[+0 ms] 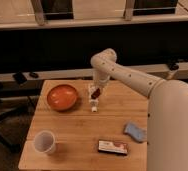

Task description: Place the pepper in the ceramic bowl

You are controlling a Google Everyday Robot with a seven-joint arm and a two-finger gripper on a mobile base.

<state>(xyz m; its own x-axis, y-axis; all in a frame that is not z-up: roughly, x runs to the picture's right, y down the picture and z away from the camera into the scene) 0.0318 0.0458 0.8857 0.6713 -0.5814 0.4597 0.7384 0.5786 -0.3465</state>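
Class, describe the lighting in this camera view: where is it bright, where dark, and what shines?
In the camera view, warm light falls evenly on the table; the background behind is dark; the ceramic bowl shows a soft gloss; the gripper, shut on the pepper, hangs just right of it, well lit.

No lettering is legible, not even on the packet [112,147].
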